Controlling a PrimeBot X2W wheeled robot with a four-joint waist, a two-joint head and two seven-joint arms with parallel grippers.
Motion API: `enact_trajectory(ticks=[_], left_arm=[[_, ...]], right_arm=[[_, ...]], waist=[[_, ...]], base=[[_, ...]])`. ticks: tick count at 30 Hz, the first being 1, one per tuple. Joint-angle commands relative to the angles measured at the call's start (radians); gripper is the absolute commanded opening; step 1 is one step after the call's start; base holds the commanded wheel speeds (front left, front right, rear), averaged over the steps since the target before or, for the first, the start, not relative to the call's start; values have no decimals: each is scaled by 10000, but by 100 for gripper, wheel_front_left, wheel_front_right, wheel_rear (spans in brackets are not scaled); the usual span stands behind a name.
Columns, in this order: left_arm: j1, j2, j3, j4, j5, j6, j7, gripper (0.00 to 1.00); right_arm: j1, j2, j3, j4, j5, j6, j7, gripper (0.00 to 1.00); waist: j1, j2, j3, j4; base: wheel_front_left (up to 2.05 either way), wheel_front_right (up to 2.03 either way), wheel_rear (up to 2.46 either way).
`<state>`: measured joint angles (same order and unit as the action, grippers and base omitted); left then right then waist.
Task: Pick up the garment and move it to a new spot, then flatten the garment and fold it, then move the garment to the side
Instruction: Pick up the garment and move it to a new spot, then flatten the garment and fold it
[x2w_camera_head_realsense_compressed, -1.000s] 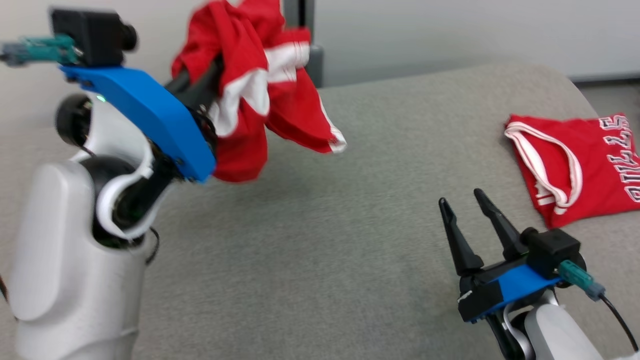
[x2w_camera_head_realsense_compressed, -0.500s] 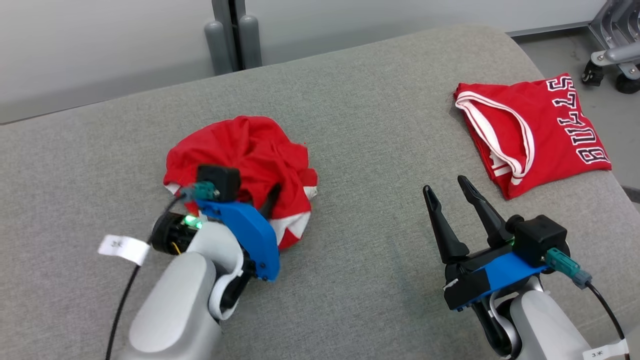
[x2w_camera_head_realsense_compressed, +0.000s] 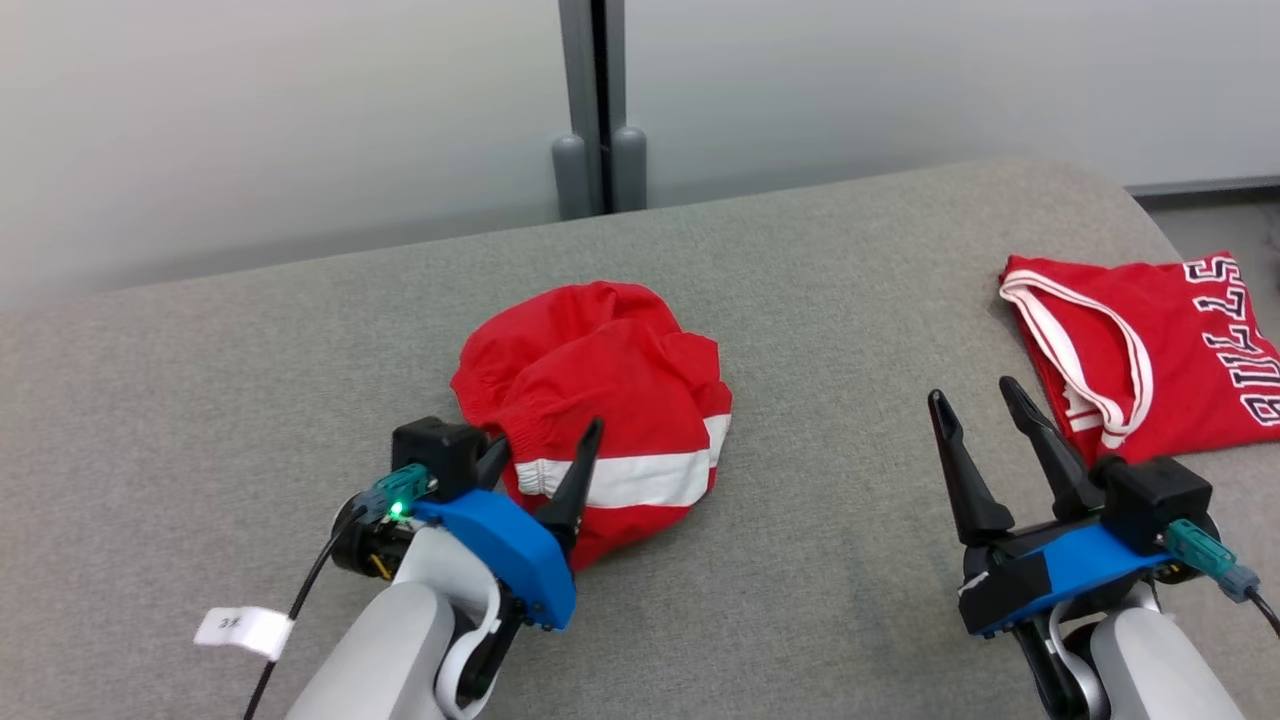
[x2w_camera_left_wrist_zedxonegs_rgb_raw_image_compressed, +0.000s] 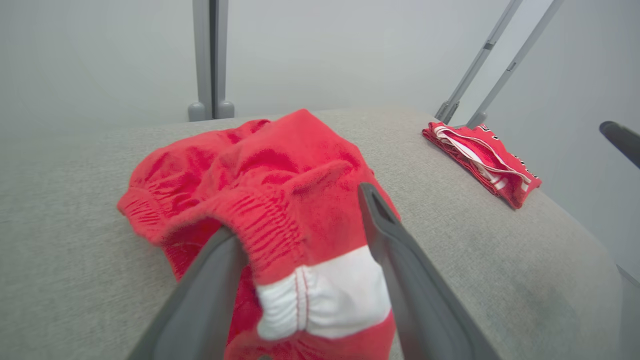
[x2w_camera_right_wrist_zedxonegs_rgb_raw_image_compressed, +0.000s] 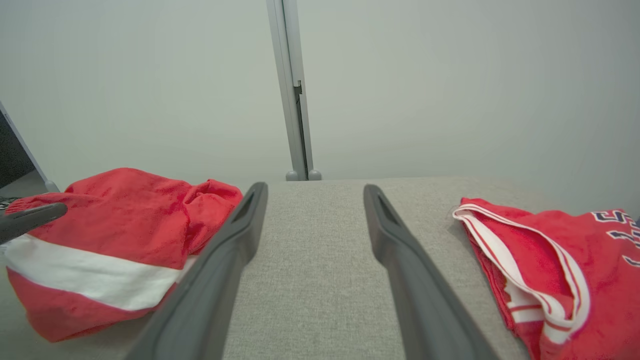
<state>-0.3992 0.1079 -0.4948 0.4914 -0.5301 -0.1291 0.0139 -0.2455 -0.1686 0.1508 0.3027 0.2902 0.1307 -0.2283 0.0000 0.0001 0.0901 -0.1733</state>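
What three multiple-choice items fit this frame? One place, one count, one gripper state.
1. Where does the folded jersey lie on the grey surface?
A) at its centre
B) on the robot's right side, beyond the right gripper
C) at the near left corner

2. How many red garments lie on the surface?
A) one
B) two
C) three

3. How does the left gripper stand?
A) shut, lifting cloth
B) shut, away from any cloth
C) open, fingers either side of the waistband of the crumpled garment

Answers:
1 B: the head view shows the jersey at the far right, past the right gripper's tips.
2 B: the jersey and the crumpled garment are the two red pieces.
3 C: the left wrist view shows its fingers wide apart with the waistband between them, the garment resting on the surface.
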Motion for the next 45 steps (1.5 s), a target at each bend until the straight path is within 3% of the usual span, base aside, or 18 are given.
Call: enact_trajectory(ticks=[1, 11, 23, 32, 35, 45], left_arm=[[166, 154, 82, -93, -68, -10, -162, 100], [1690, 841, 809, -811, -506, 434, -1065, 100], [2860, 1421, 2166, -1857, -140, 1211, -2740, 100], [3323, 1182, 3583, -2591, 987, 1191, -2796, 100], [3372, 1128, 3921, -2437, 1255, 983, -2797, 100], [3234, 857, 3982, -1581, 1688, 685, -2798, 100]], right_arm=[[151, -71, -81, -84, -49, 1, 51, 100], [1080, -157, -996, -884, -178, 1, 479, 100], [1815, 140, -1672, -1525, -425, 1, 682, 100], [1951, 331, -1698, -1436, -498, 1, 749, 100], [1965, 354, -1713, -1331, -478, 1, 717, 100], [1837, 457, -1548, -938, -477, 1, 668, 100]], waist=[[0, -1, -83, 86], [0, -1, -678, 753], [0, -1, -816, 867], [0, -1, -837, 955], [0, -1, -858, 986], [0, -1, -918, 1055]], base=[[0, 0, 0], [0, 0, 0], [0, 0, 0], [0, 0, 0], [0, 0, 0], [0, 0, 0]])
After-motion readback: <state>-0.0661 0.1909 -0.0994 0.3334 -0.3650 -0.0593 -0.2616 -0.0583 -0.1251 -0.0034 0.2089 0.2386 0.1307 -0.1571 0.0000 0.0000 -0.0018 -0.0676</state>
